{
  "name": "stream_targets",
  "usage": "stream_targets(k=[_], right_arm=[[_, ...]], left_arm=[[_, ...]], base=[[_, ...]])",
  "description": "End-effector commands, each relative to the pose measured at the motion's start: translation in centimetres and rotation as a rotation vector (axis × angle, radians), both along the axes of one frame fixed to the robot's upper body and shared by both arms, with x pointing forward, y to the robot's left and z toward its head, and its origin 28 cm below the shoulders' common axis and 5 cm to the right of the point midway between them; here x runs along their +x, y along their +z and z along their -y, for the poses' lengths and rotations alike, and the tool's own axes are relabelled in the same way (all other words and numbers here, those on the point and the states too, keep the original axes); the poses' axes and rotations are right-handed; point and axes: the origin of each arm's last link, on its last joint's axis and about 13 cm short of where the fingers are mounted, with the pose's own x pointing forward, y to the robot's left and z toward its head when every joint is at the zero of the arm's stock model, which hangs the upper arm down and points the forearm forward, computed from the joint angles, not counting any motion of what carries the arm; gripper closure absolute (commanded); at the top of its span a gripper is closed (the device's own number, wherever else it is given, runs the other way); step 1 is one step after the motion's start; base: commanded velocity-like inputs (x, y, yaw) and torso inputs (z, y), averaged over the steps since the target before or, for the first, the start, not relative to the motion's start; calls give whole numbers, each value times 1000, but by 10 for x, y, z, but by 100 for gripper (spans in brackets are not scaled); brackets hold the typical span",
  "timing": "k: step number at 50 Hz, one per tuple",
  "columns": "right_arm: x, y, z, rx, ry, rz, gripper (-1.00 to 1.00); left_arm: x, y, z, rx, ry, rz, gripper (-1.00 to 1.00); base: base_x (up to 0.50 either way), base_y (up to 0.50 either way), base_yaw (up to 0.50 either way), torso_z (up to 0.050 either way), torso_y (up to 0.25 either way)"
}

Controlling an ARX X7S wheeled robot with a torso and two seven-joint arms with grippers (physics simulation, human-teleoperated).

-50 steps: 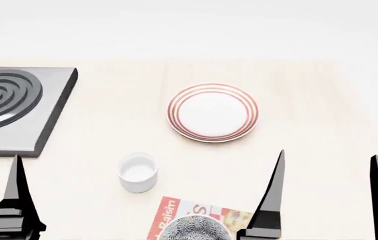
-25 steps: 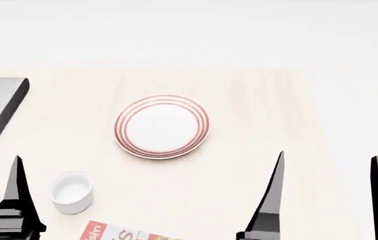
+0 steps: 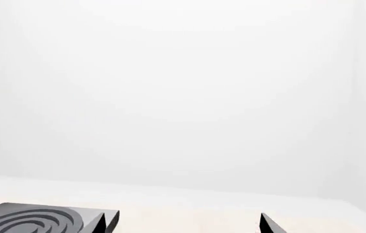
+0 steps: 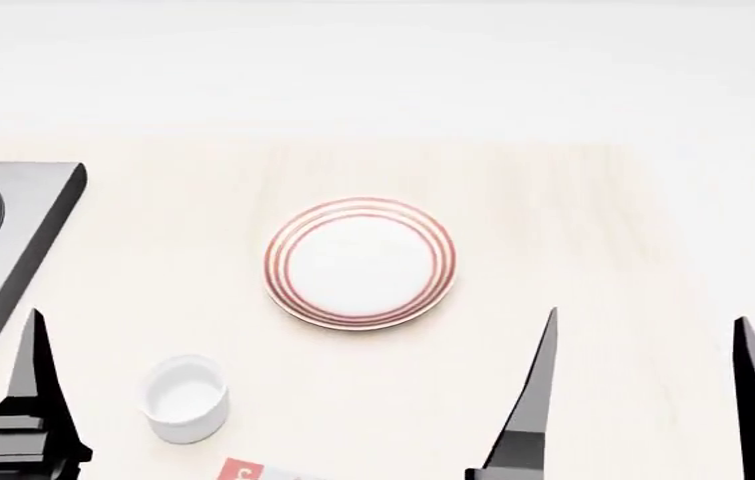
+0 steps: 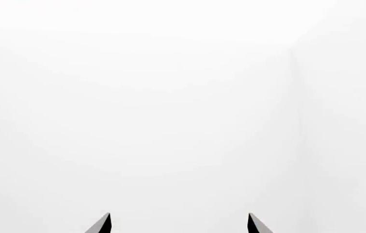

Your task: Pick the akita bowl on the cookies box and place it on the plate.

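Head view: pale worktop [image 4: 591,250] carries a black stove [image 4: 17,235] at its left edge, plate [image 4: 360,262] mid-worktop, white cup [image 4: 186,398] toward the near edge. Only a red corner of the cookies box [image 4: 246,471] shows at the near edge; bowl is out of frame, position unknown. Right gripper [image 4: 644,400] fingers spread wide, holding nothing. Left gripper [image 3: 186,225]: tips apart in its wrist view, also holding nothing.
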Motion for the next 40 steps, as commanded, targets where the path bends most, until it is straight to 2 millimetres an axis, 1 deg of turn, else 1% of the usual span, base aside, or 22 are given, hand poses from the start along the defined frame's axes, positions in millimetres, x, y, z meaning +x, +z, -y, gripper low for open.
stream_targets(k=[1,5,6,9,12,22,23,24,26,40], right_arm=[[-1,-1,0,-16,-6,21,-100],[0,0,0,5,-13,25,-100],[0,0,0,27,15,13,-100],[0,0,-1,-11,-18,14,-100],[0,-2,-2,-10,9,7,-100],[1,-1,-1,14,37,-14,-100],[2,-2,-1,-12,-23,-6,-100],[3,-2,-1,-17,-40,-9,-100],[3,-3,-2,-16,-27,-18,-100],[0,-1,-1,0,2,0,-100]], left_arm=[[0,0,0,1,3,-1,-100],[0,0,-1,0,4,-1,-100],[0,0,-1,1,6,-3,-100],[0,-1,-1,2,6,-6,-100],[0,-1,-1,0,8,-6,-100],[0,-2,-1,-9,12,2,-100],[0,-1,-1,-12,9,5,-100],[0,-1,-2,-14,11,13,-100],[-2,0,-3,-20,2,60,-100],[-1,1,-3,-26,-1,56,-100]], base=[[63,500,0,0,0],[86,500,0,0,0],[0,0,0,0,0],[0,0,0,0,0],[7,0,0,0,0],[488,0,0,0,0],[0,0,0,0,0],[0,0,0,0,0],[0,0,0,0,0],[0,0,0,50,0]])
